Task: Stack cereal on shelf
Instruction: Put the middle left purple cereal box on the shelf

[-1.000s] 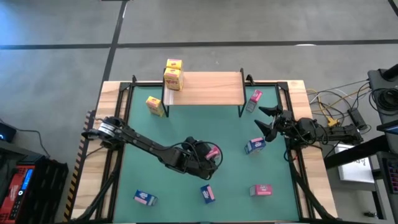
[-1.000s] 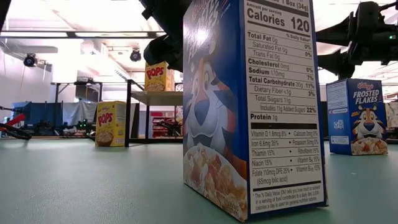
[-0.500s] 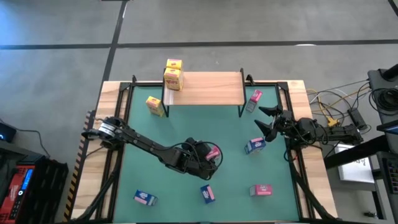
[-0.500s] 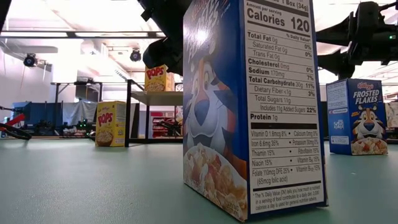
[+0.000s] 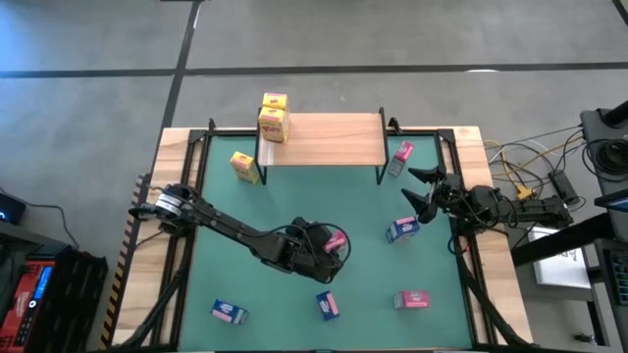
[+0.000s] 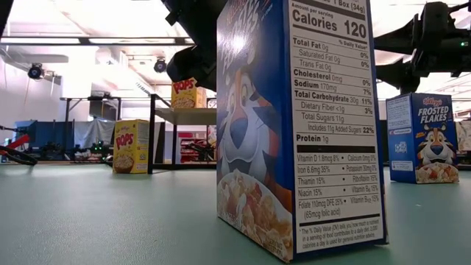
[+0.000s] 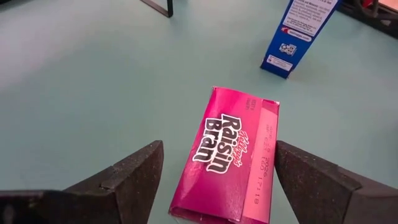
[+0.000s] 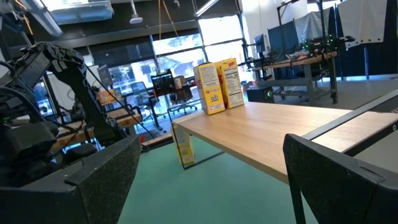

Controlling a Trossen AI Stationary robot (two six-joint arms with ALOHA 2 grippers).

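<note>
Nothing is shifting on the counter since a second ago; only the left arm is sitting slightly differently in the low view. Two yellow boxes (image 5: 274, 118) are standing on the shelf (image 5: 329, 137) at its left end, and a third yellow box (image 5: 244, 166) is standing on the green mat (image 5: 226, 275) just beside the shelf's left leg. A pink box (image 7: 233, 155) is standing near the mat's middle, in front of the shelf, with the left fingers (image 7: 143, 174) spread open on either side of it and not touching it. Another pink box (image 5: 400, 157) is standing by the shelf's right leg, and a third (image 5: 412, 298) is standing far in front of the shelf on the right. One blue box (image 5: 401, 229) is standing right of the middle, and two more (image 5: 328, 305) (image 5: 228, 312) are sitting at the mat's near edge. Right of the shelf, the right gripper (image 5: 420, 191) is hovering with its fingers wide open and holding nothing.
</note>
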